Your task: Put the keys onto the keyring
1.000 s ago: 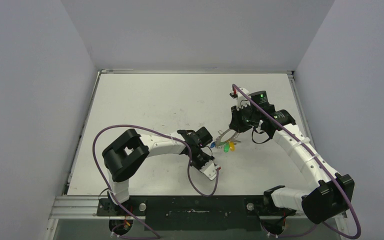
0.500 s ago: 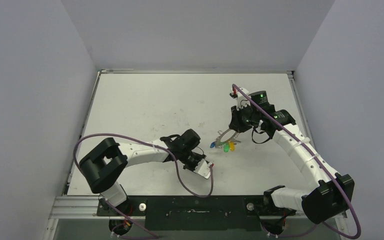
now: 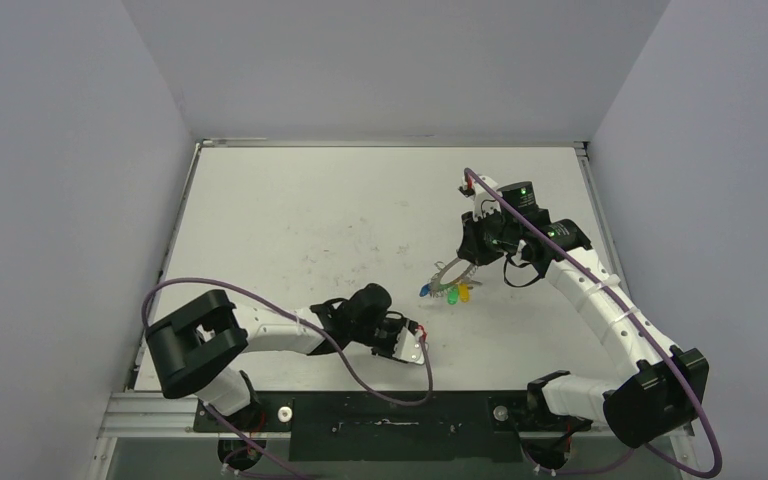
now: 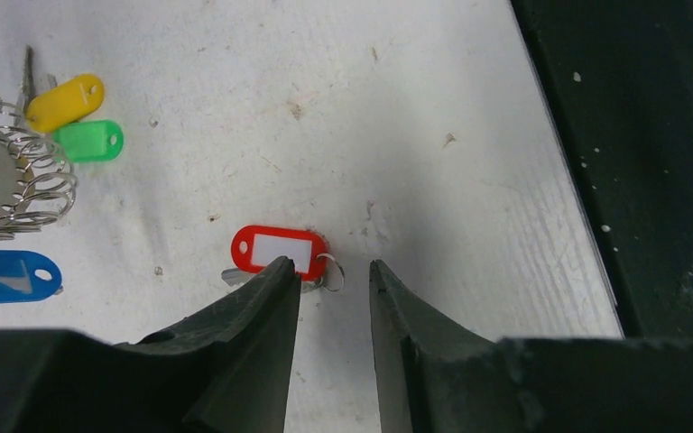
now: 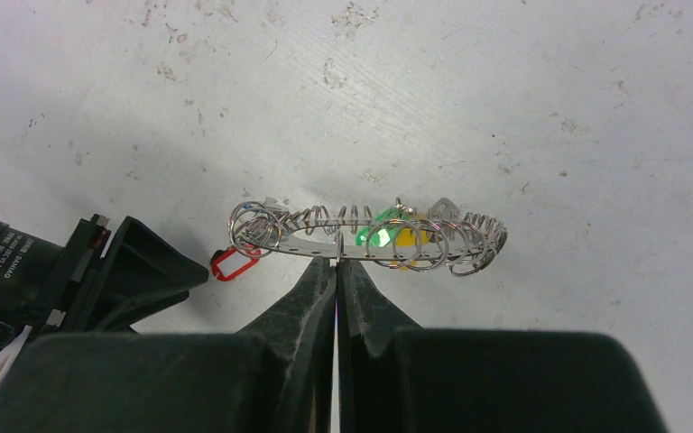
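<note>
The red-tagged key [image 4: 280, 251] lies flat on the table, its small split ring [image 4: 332, 271] just past my left gripper's tips. My left gripper [image 4: 332, 268] is low over the table near the front edge, open, with nothing between its fingers. The blue-tagged key [image 4: 4, 277] lies left of it, beside the keyring [image 4: 0, 180]. My right gripper [image 5: 337, 262] is shut on the near rim of the keyring [image 5: 361, 236], holding the grey looped ring tilted up off the table [image 3: 452, 268]. The red tag [image 5: 232, 264] also shows below the ring's left end.
A green tag [image 4: 90, 142] and a yellow tag [image 4: 63, 101] lie by the keyring's loops. The table's front edge and the black base rail [image 4: 650, 180] run close on the right of the left gripper. Purple cables [image 3: 260, 300] loop over both arms.
My left arm has turned its gripper and raised it slightly. Its jaws have parted. The right gripper and keyring have not moved.
</note>
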You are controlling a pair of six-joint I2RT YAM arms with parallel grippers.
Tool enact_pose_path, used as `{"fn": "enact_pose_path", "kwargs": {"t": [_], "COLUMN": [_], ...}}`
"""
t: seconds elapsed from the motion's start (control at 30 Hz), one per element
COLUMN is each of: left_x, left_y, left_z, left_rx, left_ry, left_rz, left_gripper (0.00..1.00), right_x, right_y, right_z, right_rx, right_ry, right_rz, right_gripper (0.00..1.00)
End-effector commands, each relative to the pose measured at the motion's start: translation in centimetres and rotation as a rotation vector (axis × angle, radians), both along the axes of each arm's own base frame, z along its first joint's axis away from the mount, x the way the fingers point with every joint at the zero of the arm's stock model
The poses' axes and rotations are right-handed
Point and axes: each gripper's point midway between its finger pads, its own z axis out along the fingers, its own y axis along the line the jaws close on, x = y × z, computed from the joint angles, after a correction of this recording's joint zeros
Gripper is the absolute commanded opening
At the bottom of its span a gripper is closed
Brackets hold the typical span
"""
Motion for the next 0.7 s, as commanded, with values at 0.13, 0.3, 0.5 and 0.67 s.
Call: {"fn": "enact_pose_path", "kwargs": {"t": [0.13,0.3,0.5,0.67], "left_x": [2.3,2.0,0.9,0.3], "left_y": [-2.3,-1.8,-0.9,-0.3], "left_z": [1.0,0.3,0.9,1.3], "left_rx": [-0.126,-0.102,-0.118,-0.126], "left_ry": [-0.015,-0.02,-0.012,-0.019], "left_rz": [0.156,0.141,0.126,0.136], "left_gripper": [0.31,0.34,0.39,0.4], "right_x": [1.1,1.1,1.1,1.0], "right_y": [0.5,0.5,0.4,0.5], "right_z": [2.3,2.3,2.2,2.0], "right_rx": [0.044,0.045,0.042,0.045], "right_ry": [-0.07,-0.071,-0.069,-0.063], "right_rz": [-0.001,-0.003,-0.003,0.0], "right_gripper": [0.0,0.0,0.0,0.0]}}
